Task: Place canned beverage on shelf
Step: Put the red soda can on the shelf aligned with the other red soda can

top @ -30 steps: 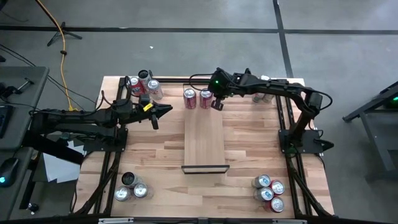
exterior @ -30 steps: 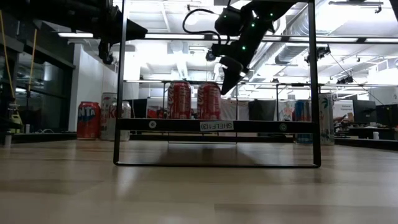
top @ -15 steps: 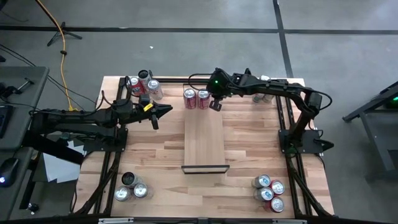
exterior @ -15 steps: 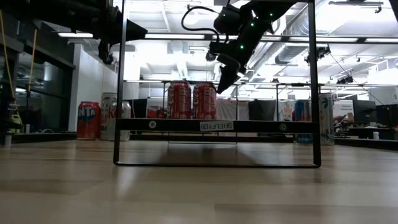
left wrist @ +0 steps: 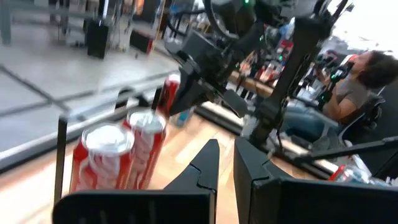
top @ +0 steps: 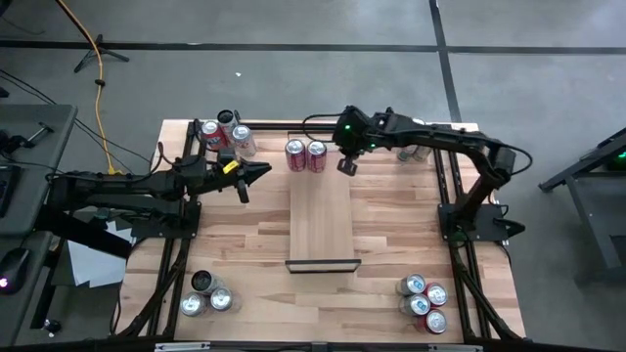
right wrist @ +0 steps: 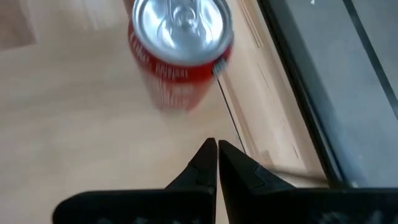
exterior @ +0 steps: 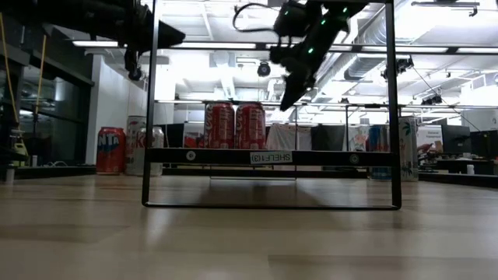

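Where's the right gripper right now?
In the high view the right gripper hangs shut, empty, at the shelf's far end, just right of the two red cans standing there.

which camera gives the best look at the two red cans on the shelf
The low view: both cans stand side by side on the shelf, unobstructed. The high view shows them from above. The right wrist view catches one can; the left wrist view shows a blurred pair.

My fingers (right wrist: 214,163) are black, the two cans (top: 305,154) are red with silver tops, and the shelf (top: 321,220) is pale plain wood.
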{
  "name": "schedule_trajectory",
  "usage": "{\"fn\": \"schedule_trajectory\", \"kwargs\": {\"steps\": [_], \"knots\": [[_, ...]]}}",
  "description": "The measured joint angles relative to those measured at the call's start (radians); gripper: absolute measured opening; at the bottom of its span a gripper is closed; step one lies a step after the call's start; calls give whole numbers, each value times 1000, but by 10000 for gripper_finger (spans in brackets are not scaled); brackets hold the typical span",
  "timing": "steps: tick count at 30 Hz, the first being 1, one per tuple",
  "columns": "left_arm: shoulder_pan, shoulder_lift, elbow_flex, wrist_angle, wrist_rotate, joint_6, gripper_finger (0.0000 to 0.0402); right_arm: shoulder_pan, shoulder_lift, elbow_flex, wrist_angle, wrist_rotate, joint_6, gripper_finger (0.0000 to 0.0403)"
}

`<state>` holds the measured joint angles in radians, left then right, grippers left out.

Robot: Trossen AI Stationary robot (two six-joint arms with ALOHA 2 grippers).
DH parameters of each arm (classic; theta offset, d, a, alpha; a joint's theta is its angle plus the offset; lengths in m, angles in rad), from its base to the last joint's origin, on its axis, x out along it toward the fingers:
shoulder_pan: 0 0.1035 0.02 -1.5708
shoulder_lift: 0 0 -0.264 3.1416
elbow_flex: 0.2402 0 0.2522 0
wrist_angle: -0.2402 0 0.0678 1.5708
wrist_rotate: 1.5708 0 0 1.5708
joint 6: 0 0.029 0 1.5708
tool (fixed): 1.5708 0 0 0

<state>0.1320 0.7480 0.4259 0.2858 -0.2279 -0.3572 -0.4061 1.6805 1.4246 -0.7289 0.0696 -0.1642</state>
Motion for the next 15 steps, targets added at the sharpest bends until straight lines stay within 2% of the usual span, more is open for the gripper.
{"fn": "schedule_trajectory", "kwargs": {"steps": [4, 8, 15], "knots": [[39, 0, 28, 41, 0, 30, 1, 1, -98, 0, -101, 0, 9, 0], [120, 0, 103, -12, 22, 52, 9, 2, -209, 0, -161, 0, 48, 0], [255, 68, 297, -305, 138, 108, 51, 2, -366, 0, -173, 31, 119, 0]]}}
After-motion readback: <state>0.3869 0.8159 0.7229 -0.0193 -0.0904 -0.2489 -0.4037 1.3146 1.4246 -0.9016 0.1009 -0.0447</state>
